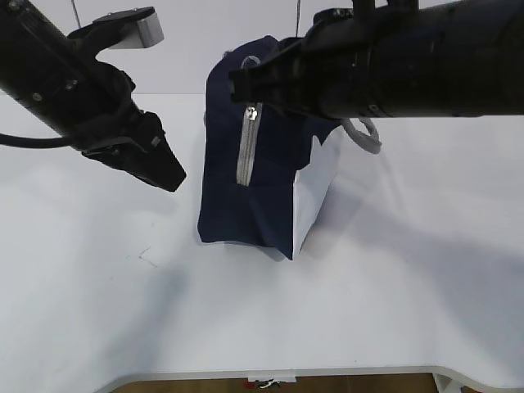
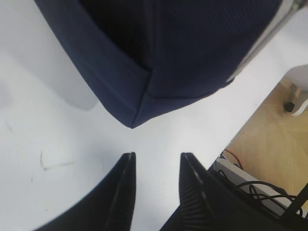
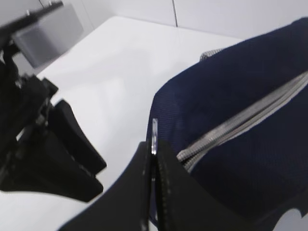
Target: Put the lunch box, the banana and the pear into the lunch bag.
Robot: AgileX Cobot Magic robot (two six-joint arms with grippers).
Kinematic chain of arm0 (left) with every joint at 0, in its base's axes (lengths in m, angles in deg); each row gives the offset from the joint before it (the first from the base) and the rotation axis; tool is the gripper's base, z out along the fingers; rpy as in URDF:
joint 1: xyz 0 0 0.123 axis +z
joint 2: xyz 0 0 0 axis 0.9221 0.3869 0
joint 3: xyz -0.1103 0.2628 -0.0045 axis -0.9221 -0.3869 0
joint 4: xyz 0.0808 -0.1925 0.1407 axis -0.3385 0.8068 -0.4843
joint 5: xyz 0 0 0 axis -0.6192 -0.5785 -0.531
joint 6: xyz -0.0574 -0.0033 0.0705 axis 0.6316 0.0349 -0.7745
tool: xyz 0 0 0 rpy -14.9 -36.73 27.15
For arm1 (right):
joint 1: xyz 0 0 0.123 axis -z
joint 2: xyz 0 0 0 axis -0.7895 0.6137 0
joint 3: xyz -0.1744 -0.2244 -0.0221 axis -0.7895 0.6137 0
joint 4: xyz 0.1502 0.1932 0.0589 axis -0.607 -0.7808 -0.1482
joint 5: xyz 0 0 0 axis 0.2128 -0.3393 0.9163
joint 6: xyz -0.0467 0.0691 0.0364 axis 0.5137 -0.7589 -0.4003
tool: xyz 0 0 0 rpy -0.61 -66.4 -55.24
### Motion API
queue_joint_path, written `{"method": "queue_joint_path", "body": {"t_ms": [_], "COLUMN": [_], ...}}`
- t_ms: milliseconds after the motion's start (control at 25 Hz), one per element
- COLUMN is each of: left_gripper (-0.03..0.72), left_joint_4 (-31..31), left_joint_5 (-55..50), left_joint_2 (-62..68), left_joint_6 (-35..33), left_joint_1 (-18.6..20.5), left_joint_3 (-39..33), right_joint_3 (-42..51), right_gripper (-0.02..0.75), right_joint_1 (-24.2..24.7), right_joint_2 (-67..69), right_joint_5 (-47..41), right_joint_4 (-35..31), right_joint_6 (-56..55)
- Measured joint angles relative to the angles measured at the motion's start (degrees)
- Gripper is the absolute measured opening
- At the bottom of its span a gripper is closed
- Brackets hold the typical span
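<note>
The navy lunch bag (image 1: 246, 205) stands upright mid-table, its white corner panel (image 1: 315, 192) facing right and its grey zipper (image 1: 246, 147) running down the front. My right gripper (image 1: 246, 83) is at the bag's top and is shut on the thin metal zipper pull (image 3: 154, 130); the bag (image 3: 216, 86) and zipper (image 3: 250, 118) lie just behind my right gripper (image 3: 154, 144). My left gripper (image 1: 173, 176) is open and empty, hovering left of the bag; in its own view my left gripper (image 2: 156, 156) sits above bare table near the bag's bottom corner (image 2: 132, 122). The lunch box, banana and pear are out of view.
A grey webbing handle (image 1: 366, 135) hangs behind the bag on the right. The table's front edge (image 1: 327, 372) is near the bottom. The left wrist view shows wooden floor with cables (image 2: 269, 144) beyond the table edge. The left arm (image 3: 43, 154) shows in the right wrist view.
</note>
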Motion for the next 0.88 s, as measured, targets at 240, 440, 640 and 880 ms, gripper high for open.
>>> {"method": "queue_joint_path", "body": {"t_ms": [240, 440, 640, 880], "left_gripper": [0.235, 0.235, 0.235, 0.235], "left_joint_4": [0.91, 1.04, 1.04, 1.27], "left_joint_5": [0.13, 0.83, 0.83, 0.83], "left_joint_2": [0.0, 0.0, 0.0, 0.0], "left_joint_6": [-0.32, -0.49, -0.59, -0.61], "left_joint_1": [0.0, 0.0, 0.0, 0.0], "left_joint_3": [-0.28, -0.28, -0.28, -0.28], "right_joint_3": [-0.45, -0.45, -0.6, -2.11], "right_gripper": [0.013, 0.013, 0.013, 0.013], "right_joint_1": [0.11, 0.11, 0.11, 0.11], "right_joint_2": [0.34, 1.36, 2.08, 2.2], "right_joint_5": [1.67, 1.01, 1.7, 2.44], "right_joint_4": [0.0, 0.0, 0.0, 0.0], "right_joint_6": [2.9, 4.89, 5.67, 6.25]}}
